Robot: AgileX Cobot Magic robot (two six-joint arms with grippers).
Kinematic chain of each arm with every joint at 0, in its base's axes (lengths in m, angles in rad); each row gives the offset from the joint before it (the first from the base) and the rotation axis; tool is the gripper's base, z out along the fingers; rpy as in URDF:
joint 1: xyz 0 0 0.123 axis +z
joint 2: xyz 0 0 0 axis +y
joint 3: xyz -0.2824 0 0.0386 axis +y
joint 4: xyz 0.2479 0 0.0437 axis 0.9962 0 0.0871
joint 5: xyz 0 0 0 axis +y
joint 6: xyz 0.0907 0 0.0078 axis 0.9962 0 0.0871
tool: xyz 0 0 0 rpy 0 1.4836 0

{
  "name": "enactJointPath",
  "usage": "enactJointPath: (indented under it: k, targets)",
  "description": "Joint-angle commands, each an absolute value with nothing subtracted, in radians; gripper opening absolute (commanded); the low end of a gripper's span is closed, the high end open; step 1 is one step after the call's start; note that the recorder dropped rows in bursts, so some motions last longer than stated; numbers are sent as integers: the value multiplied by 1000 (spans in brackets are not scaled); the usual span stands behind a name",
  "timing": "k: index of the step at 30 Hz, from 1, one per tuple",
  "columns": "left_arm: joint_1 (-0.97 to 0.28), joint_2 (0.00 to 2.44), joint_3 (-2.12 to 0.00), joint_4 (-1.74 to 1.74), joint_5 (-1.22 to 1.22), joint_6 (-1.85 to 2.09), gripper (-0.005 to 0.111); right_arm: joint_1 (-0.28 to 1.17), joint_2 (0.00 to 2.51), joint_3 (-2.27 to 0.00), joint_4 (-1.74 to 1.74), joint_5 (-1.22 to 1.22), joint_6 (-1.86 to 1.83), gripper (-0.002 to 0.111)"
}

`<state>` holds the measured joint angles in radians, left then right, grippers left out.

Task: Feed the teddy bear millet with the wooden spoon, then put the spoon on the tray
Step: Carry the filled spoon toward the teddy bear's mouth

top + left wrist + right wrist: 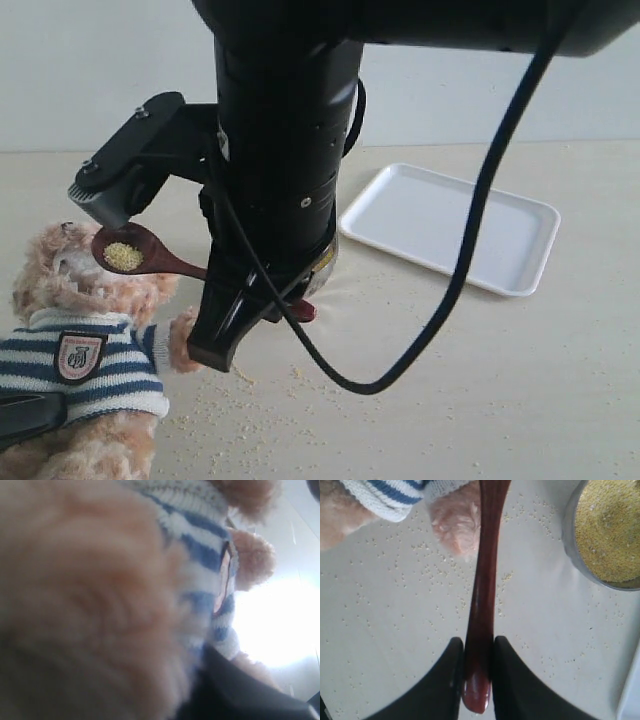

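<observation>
1. Exterior view, far left: my left gripper point(28, 415) is a dark edge against the teddy bear point(85, 350); I cannot tell its opening.
2. Bear: fluffy, light-brown, navy-and-white striped shirt, shield badge.
3. Wooden spoon point(165, 262): glossy reddish-brown, bowl at the bear's muzzle, carrying a little millet point(123, 256).
4. My right gripper point(478, 642) pinches the handle's end, jaws narrow.
5. Tray point(450, 225): white, at right, well apart.

A small metal bowl point(568, 536) stands on the pale beige table point(500, 400), a plain light wall point(100, 80) behind.
</observation>
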<state>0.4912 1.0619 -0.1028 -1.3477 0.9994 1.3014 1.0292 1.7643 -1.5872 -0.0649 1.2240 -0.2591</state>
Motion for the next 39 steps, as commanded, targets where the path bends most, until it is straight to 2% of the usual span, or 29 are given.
enactJointPath:
  k: [1, 22, 32, 39]
  targets:
    - [495, 1055, -103, -1372, 1020, 1309, 5, 1031, 1756, -1609, -76, 1221, -256, 0]
    - [495, 1055, -103, -1372, 1020, 1309, 5, 1060, 1982, -1807, -174, 1221, -270, 0]
    - [495, 1055, -103, -1372, 1020, 1309, 5, 1189, 2015, -1807, -485, 1221, -262, 0]
    - [495, 1055, -103, -1372, 1020, 1309, 5, 1217, 2034, -1783, -649, 1221, -189, 0]
